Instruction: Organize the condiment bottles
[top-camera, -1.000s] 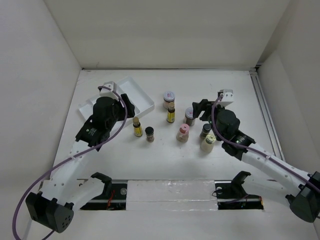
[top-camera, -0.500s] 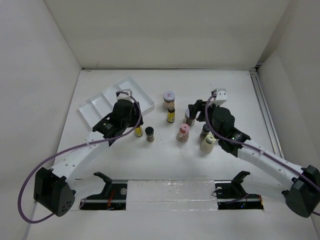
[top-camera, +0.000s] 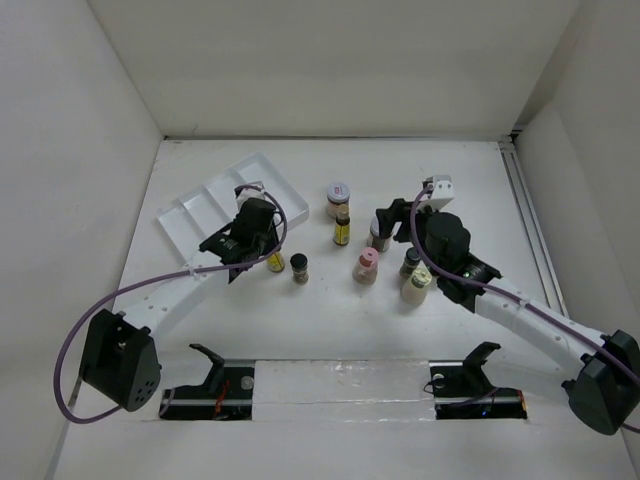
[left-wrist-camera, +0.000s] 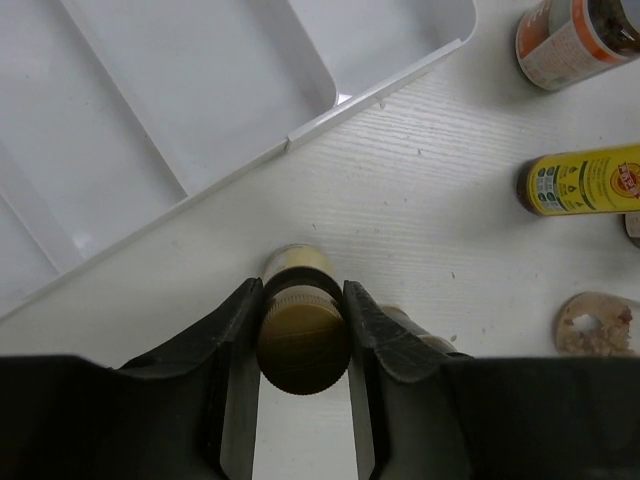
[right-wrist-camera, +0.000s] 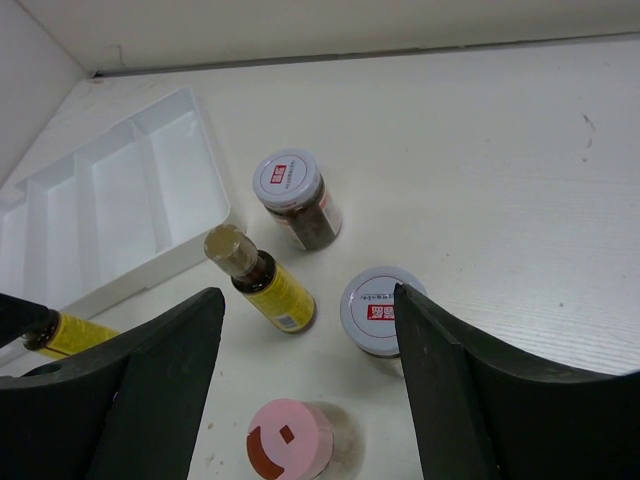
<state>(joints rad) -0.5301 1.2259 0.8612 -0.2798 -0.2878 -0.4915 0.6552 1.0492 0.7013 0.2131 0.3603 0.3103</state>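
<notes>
My left gripper (left-wrist-camera: 303, 292) is shut on the gold-tan cap of a slim yellow-labelled bottle (left-wrist-camera: 303, 345), which stands on the table just off the tray's near rim; from above the left gripper (top-camera: 262, 248) covers most of that bottle (top-camera: 276, 263). My right gripper (right-wrist-camera: 305, 298) hangs open above the middle group, holding nothing. Below it are a second yellow bottle (right-wrist-camera: 268, 283), a pink-capped bottle (right-wrist-camera: 290, 450) and two brown jars with silvery lids (right-wrist-camera: 378, 310) (right-wrist-camera: 293, 192). In the top view a small dark jar (top-camera: 299, 268) stands right of the held bottle.
The white divided tray (top-camera: 228, 192) lies at the back left, its compartments bare. Under the right arm stand a dark jar (top-camera: 410, 260) and a cream-capped bottle (top-camera: 416, 285). White walls close in the table on three sides.
My left arm swung right from over the tray to the yellow bottle and its jaws closed on the cap. My right gripper shifted slightly left over the silvery-lidded jar.
</notes>
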